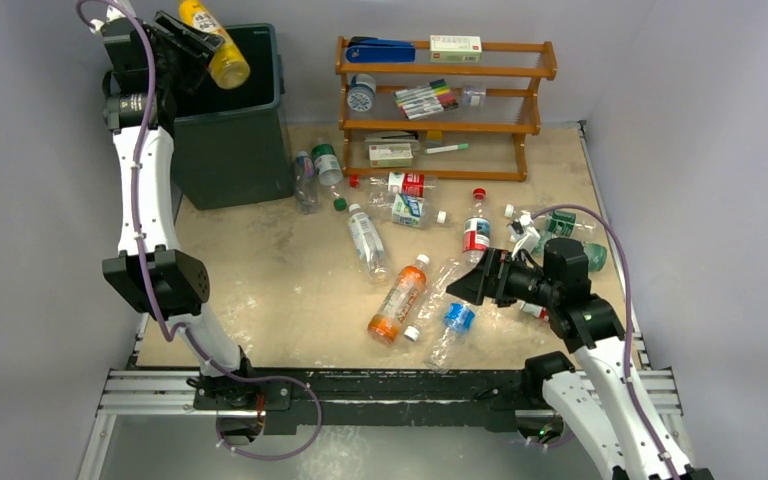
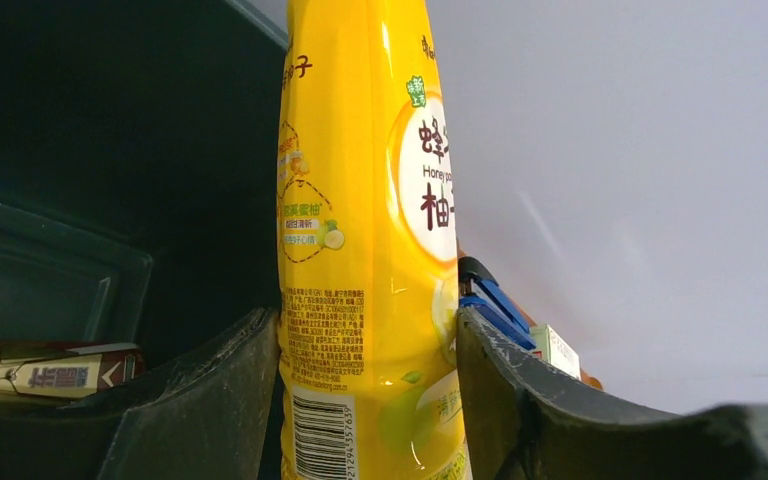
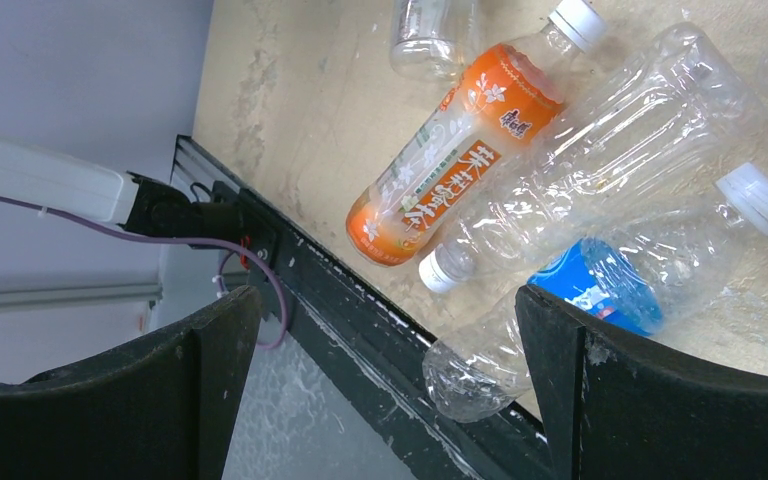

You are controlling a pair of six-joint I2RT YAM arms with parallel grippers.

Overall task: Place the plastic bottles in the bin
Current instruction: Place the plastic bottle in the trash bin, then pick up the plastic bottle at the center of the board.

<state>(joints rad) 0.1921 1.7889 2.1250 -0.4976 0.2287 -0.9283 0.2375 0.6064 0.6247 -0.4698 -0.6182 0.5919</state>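
Pale grey walls are closing in on three sides: the back wall (image 1: pixel 380 15), the left wall (image 1: pixel 20 230) and the right wall (image 1: pixel 720 150). Soft, even light is falling across the table (image 1: pixel 260 290), and its beige top is showing scuffs and worn patches. An orange wooden rack (image 1: pixel 500 70) is standing at the far edge, against the back wall. An aluminium rail (image 1: pixel 160 385) is running along the near edge.

The yellow bottle (image 2: pixel 360 250) looks glossy plastic, the bin (image 1: pixel 230 150) matt plastic, the tabletop (image 1: pixel 260 270) perhaps rough wood.
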